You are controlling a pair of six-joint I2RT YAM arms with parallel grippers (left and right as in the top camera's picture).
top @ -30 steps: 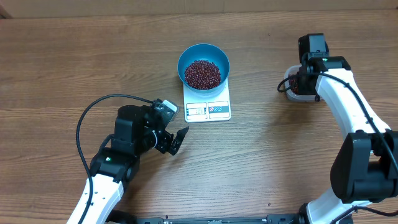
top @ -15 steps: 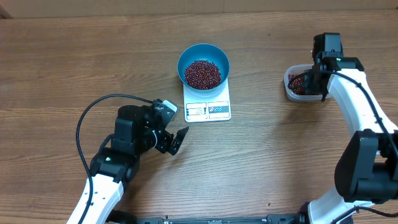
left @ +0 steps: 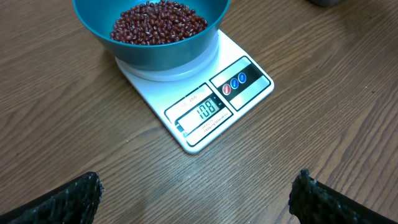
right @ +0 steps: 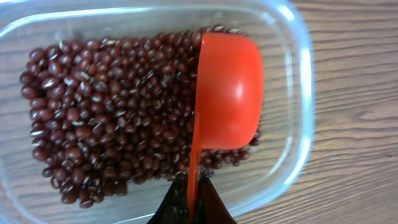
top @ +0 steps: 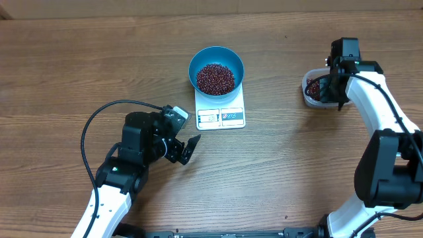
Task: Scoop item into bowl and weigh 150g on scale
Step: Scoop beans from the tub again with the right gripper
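Note:
The blue bowl [top: 193,66] sits on the white scale [top: 221,118] and holds a heap of dark red beans [top: 216,78]. In the left wrist view the scale [left: 249,87] shows 108 on its display, under the bowl [left: 168,53]. My left gripper [top: 185,149] rests open near the scale's front left corner, with bare wood between its fingertips [left: 87,193]. My right gripper [right: 191,183] is shut on the handle of an orange scoop [right: 227,93]. The scoop's cup lies among the beans [right: 106,118] in a clear tub [right: 298,74]; its visible face carries none.
The clear tub [top: 308,89] stands at the right of the table, partly under my right arm. A black cable [top: 106,112] loops beside the left arm. Bare wood lies between the scale and the tub.
My right gripper has shifted to the right over the tub, uncovering its left part, then eased back a little. The left arm, bowl and scale have not moved.

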